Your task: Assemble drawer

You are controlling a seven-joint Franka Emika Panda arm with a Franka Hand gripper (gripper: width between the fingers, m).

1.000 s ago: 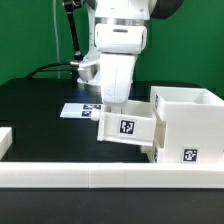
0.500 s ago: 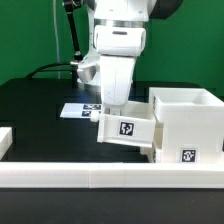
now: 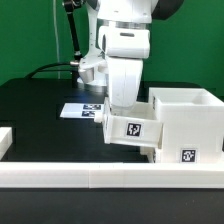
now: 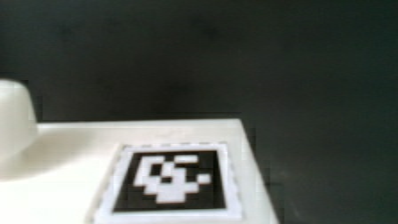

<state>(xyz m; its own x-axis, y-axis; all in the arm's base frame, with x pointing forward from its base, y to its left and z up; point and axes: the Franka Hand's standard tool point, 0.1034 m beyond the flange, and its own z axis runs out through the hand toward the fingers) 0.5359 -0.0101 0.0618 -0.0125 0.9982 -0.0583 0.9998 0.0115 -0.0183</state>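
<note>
In the exterior view, the white robot arm [image 3: 125,45] comes down from the top centre of the frame, and its gripper [image 3: 121,110] meets the upper rim of the small white open-top plastic tray [image 3: 128,132] at mid-frame. You cannot see the fingertips, which are hidden where they meet the rim. Even so, the tray hangs tilted beneath them, its end toward the exterior view's left clear of the black table [image 3: 40,110], so the gripper reads as clamped on the tray's wall.

The tray's square black-and-white tag [image 3: 133,128] faces the camera. Its end toward the exterior view's right touches the tall boxy white plastic housing [image 3: 190,120], which stands at the right of the frame and carries a tag of its own [image 3: 189,155] low on its front. You cannot tell from here how far the tray reaches into the housing.

Behind the tray, at centre left, the marker board [image 3: 76,110] lies flat on the table. The low white border rail [image 3: 90,178] runs across the bottom of the frame, and a further white piece [image 3: 5,140] is cut off by the left edge.

The blurred wrist view shows the tray's white surface [image 4: 71,150] close up against the dark table, with a tag [image 4: 173,180] on it.
</note>
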